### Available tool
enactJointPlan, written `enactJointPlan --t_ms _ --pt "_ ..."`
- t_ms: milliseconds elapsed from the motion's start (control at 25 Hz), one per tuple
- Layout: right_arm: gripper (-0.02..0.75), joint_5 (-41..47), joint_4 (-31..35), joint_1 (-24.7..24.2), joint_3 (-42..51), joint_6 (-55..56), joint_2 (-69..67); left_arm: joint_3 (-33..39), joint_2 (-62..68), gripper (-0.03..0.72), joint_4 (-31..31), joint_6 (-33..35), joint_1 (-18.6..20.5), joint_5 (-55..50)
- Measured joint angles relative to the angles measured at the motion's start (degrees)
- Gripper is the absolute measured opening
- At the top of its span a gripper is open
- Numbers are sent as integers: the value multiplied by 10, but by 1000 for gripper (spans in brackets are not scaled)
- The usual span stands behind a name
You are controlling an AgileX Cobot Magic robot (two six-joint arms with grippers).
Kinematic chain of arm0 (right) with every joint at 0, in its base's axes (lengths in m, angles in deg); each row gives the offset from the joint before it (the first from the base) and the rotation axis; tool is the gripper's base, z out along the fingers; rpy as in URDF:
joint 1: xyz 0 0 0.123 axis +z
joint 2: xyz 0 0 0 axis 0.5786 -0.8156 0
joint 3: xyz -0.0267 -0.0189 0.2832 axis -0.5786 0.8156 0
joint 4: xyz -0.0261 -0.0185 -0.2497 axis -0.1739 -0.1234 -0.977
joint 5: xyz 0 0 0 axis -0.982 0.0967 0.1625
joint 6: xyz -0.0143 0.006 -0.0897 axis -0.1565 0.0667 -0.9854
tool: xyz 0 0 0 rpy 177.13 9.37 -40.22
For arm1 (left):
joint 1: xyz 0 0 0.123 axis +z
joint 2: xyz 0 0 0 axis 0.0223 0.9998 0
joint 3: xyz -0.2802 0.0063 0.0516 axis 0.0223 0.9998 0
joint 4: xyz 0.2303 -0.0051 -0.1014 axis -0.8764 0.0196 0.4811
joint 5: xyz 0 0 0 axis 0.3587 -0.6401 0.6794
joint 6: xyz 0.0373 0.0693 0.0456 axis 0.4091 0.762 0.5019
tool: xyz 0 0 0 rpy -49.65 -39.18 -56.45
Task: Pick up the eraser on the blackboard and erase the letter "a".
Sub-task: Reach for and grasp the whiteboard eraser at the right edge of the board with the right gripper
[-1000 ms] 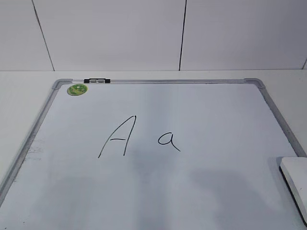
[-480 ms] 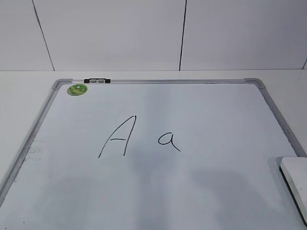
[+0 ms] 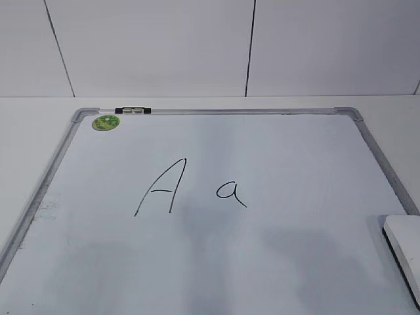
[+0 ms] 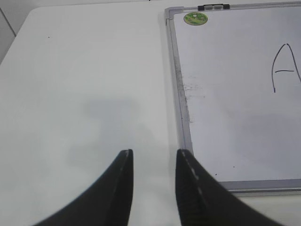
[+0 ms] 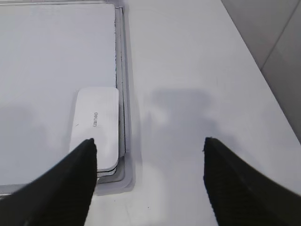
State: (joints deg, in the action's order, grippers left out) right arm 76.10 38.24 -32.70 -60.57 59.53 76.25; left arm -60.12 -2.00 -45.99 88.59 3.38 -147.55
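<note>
The blackboard (image 3: 275, 262) is a white board with a grey frame lying flat on the table. The letter "a" (image 3: 231, 192) is written near its middle, right of a capital "A" (image 3: 159, 188). The eraser (image 3: 405, 248), a white block with a black base, lies at the board's near right corner; it also shows in the right wrist view (image 5: 95, 128). My right gripper (image 5: 148, 143) is open and empty, hovering just right of the eraser over the bare table. My left gripper (image 4: 154, 153) is open and empty beside the board's left frame (image 4: 181, 113).
A green round sticker (image 3: 105, 122) and a black clip (image 3: 132, 110) sit at the board's far left corner. White table surrounds the board (image 4: 84, 84). A tiled wall (image 3: 249, 46) stands behind the table.
The eraser sits in the same place in the exterior view as before. The letters and board are unchanged.
</note>
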Motion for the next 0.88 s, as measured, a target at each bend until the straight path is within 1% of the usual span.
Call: enactJointPlan --t_ms 320,520,880 --pt "540 -46 10 0 -21 0 -72 0 0 235 0 0 0 0" --pt "540 -53 22 0 -51 0 -145 0 0 235 0 0 0 0" --pt "540 -64 72 0 -78 0 -253 0 0 235 0 0 0 0"
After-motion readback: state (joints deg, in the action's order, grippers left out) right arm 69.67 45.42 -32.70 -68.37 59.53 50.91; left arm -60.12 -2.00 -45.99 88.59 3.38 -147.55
